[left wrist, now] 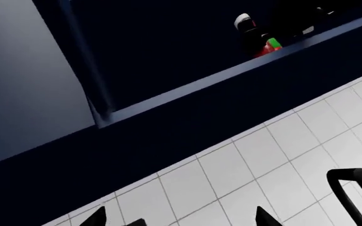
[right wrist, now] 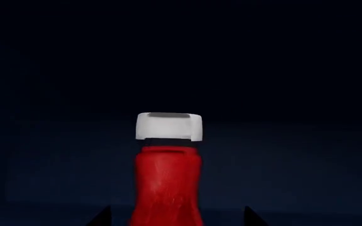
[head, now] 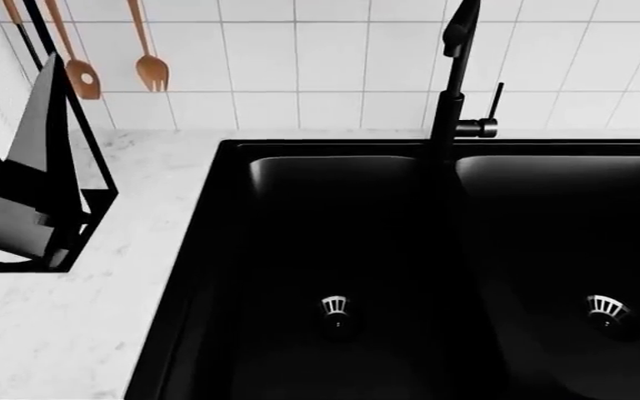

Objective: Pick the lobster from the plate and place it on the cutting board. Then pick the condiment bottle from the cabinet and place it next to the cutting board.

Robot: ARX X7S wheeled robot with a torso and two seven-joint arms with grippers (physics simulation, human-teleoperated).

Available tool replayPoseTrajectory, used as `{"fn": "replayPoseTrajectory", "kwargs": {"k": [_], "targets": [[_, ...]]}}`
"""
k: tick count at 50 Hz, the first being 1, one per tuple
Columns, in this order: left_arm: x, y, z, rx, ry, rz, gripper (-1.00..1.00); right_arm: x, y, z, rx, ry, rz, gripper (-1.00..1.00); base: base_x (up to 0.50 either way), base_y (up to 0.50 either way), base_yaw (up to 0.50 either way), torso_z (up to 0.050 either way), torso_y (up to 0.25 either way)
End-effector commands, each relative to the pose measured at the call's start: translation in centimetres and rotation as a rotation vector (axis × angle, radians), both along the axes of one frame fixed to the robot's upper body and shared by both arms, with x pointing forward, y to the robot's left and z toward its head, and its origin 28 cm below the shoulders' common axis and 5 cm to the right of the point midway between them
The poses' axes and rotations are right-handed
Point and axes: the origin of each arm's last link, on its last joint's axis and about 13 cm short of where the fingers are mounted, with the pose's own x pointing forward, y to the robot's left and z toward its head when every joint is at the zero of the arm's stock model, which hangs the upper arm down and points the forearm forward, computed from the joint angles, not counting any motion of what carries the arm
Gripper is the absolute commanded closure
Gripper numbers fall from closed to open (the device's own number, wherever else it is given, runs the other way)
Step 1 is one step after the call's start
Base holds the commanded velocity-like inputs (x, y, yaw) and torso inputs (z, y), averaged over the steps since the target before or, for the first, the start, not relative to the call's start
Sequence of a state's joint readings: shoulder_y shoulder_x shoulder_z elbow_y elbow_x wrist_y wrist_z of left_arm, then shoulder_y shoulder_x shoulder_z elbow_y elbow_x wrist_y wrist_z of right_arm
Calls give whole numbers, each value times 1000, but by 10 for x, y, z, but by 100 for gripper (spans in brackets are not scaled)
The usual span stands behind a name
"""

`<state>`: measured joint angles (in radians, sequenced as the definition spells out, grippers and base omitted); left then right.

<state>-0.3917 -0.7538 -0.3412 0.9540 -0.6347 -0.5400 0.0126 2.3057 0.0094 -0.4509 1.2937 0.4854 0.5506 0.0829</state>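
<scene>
The bottle (right wrist: 168, 179) is seen dead ahead in the right wrist view, upright in the dark cabinet, white cap (right wrist: 168, 126) up; the right gripper (right wrist: 176, 217) is lined up on it, its two finger tips just showing, spread wide to either side of the red body and touching nothing; no grip is had yet. From the left wrist view the bottle (left wrist: 266, 47) is glimpsed over the cabinet ledge (left wrist: 231, 73), something black pressed close about it, likely the right arm. The left gripper (left wrist: 181, 219) is held in the air away from the tiled wall, tips set apart, nothing between them. Lobster, plate and board are not in view anywhere; the black sink (head: 409, 267) and tap (head: 453, 92) are shown from the head. Risks, as judged: a tall narrow bottle could be tipped by a finger nudged in off-centre; a grip taken too near the neck could let it swing or slip; the ledge could be clipped on the way out; with the head turned on the sink, the grasp is guided by the wrist view alone.
</scene>
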Motion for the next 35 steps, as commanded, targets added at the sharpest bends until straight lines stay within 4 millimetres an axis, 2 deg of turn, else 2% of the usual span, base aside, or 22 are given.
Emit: {"fn": "replayPoseTrajectory", "kwargs": {"k": [1, 16, 17, 20, 25, 35], "targets": [[-1, -15, -37, -48, 145, -69, -100, 2, -4, -4, 10, 38, 2, -100, 0, 0, 0, 0, 0], [-5, -16, -41, -11, 119, -125, -100, 20, 6, -23, 71, 35, 70, -100, 0, 0, 0, 1, -39], [-5, -16, -41, -12, 119, -123, -100, 23, 7, -26, 77, 39, 97, 100, 0, 0, 0, 0, -13], [-6, -16, -41, -17, 124, -122, -100, 28, 8, -34, 88, 47, 125, 100, 0, 0, 0, 0, -14], [-9, -16, -39, -23, 134, -122, -100, 10, -1, -11, 106, 31, 107, 100, -6, 3, 5, 0, -14], [-8, -16, -37, -31, 149, -91, -100, 0, -11, 0, 0, 9, 32, 100, -7, 15, 15, 0, -12]]}}
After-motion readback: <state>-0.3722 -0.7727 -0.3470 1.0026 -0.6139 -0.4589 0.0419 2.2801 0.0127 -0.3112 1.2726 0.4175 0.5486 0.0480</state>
